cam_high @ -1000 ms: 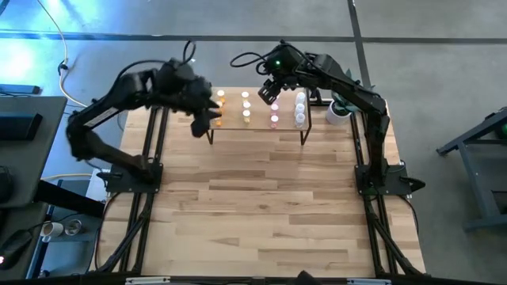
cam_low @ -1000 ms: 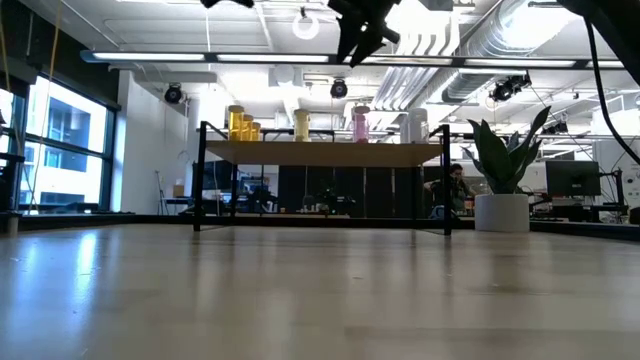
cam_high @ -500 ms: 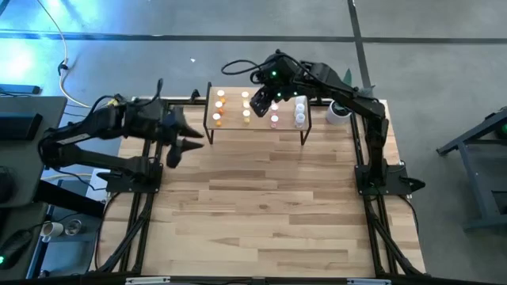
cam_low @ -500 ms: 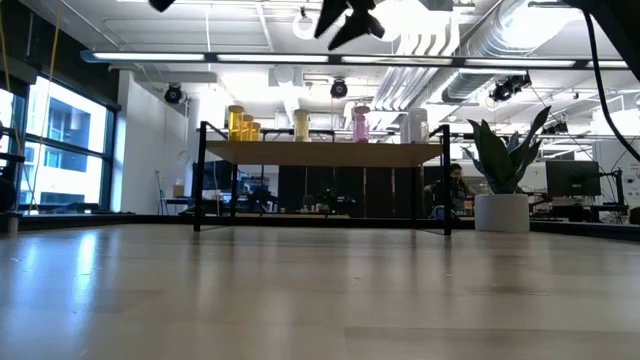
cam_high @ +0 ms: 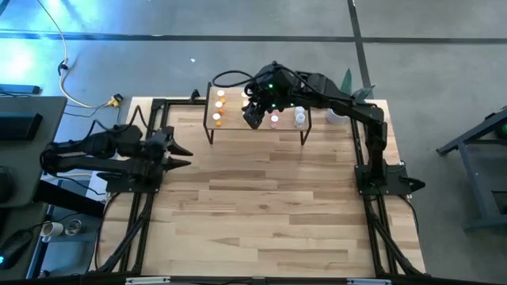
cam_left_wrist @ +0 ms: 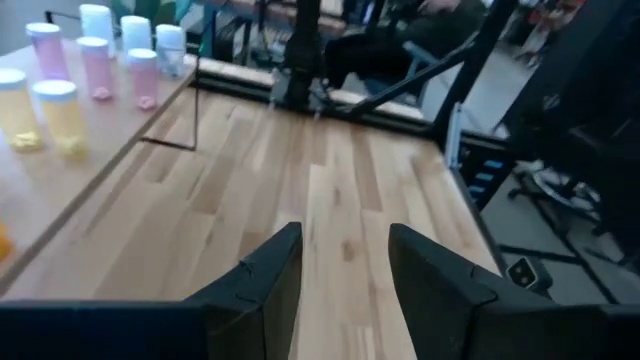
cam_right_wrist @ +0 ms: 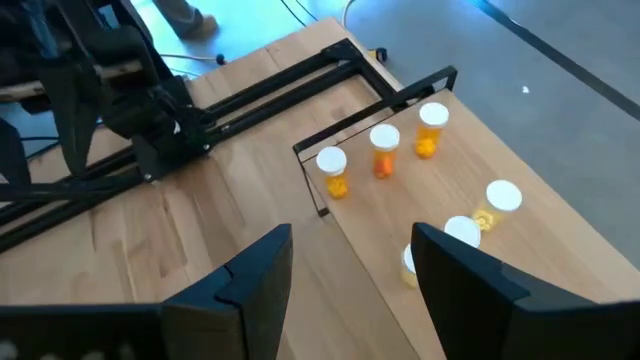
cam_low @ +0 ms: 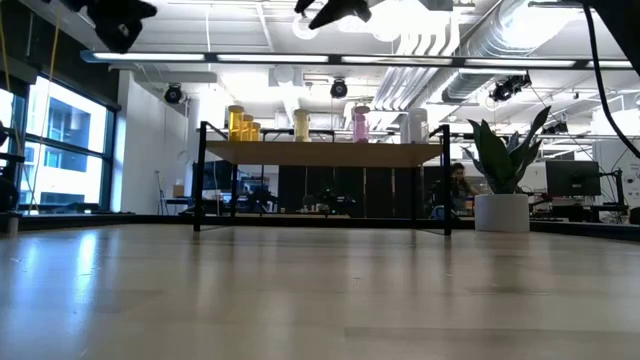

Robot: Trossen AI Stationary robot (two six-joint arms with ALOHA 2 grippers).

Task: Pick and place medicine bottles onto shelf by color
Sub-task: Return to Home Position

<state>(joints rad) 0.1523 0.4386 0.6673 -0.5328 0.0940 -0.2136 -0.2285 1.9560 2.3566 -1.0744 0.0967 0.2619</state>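
The shelf (cam_high: pixel 257 125), a light-wood board on black legs, stands at the table's far edge. On it stand capped bottles in columns: orange (cam_high: pixel 219 109) at the left, then yellow (cam_right_wrist: pixel 500 198), pink (cam_high: pixel 275 120) and white (cam_high: pixel 299 119). In the low view the shelf (cam_low: pixel 325 155) carries them in a row. My right gripper (cam_high: pixel 252 119) hovers open and empty over the shelf's middle, above the yellow bottles; it also shows in the right wrist view (cam_right_wrist: pixel 352 235). My left gripper (cam_high: pixel 186 156) is open and empty over the table's left edge; it also shows in the left wrist view (cam_left_wrist: pixel 343 235).
A white plant pot (cam_high: pixel 338 112) stands at the far right beside the shelf; it also shows in the low view (cam_low: pixel 502 211). Bare tabletop (cam_high: pixel 261 206) stretches from the shelf to the near edge. A person (cam_low: pixel 455 185) sits in the room beyond.
My left gripper has drawn back from the shelf's left end, by the orange bottles, toward the table's left edge and somewhat toward the near edge. My right gripper has gone above the shelf from the pink column toward the left and the near edge. The bottles have stayed in place.
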